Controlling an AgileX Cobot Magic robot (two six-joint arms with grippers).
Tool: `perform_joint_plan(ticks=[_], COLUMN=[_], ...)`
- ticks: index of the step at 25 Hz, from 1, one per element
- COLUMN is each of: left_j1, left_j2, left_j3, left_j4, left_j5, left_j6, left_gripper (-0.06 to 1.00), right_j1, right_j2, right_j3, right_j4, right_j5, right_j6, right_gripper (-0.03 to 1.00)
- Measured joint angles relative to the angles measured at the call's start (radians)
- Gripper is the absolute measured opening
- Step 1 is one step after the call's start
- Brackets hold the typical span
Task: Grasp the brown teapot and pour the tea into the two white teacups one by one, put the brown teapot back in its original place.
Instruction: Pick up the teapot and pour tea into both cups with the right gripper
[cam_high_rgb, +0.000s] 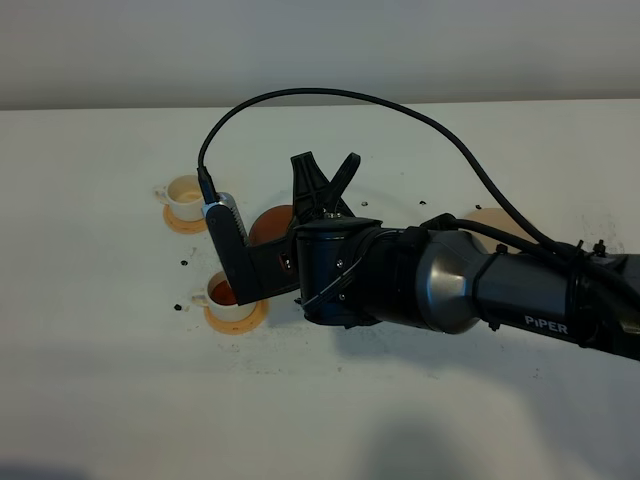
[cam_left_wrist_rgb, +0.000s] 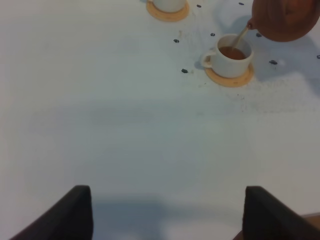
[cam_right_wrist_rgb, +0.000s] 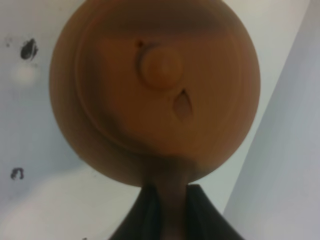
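Pour no. 1 under way. R claw is pinching the brown teapot by its handle, one finger pressed on each side. Pot hangs tilted just beside and above the first cup, spout over the rim. Thin tea stream drops in, and tea shows inside. L claw is spread wide w/ nothing btwn the fingers, well apart from that cup, idle. Second cup sits near the first cup on its own coaster and looks empty. Saucer lies well apart from the first cup, beyond the pot. Next, I reckon: level the pot to cut the flow w/o drips, carry it over the second cup, tilt gently again.
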Motion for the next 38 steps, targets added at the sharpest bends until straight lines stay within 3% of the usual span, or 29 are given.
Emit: perform_joint_plan(ticks=[28,38], left_j1=[0.0,0.0], left_j2=[0.0,0.0], left_j3=[0.0,0.0], left_j4=[0.0,0.0], left_j5=[0.0,0.0], left_j6=[0.0,0.0], left_gripper=[0.6,0.6], right_j1=[0.009,0.009], right_j2=[0.0,0.0], right_j3=[0.0,0.0], right_j4=[-0.046,0.043], right_j5=[-0.002,-0.009], right_j6=[-0.005,0.021], right_gripper=[0.1,0.1])
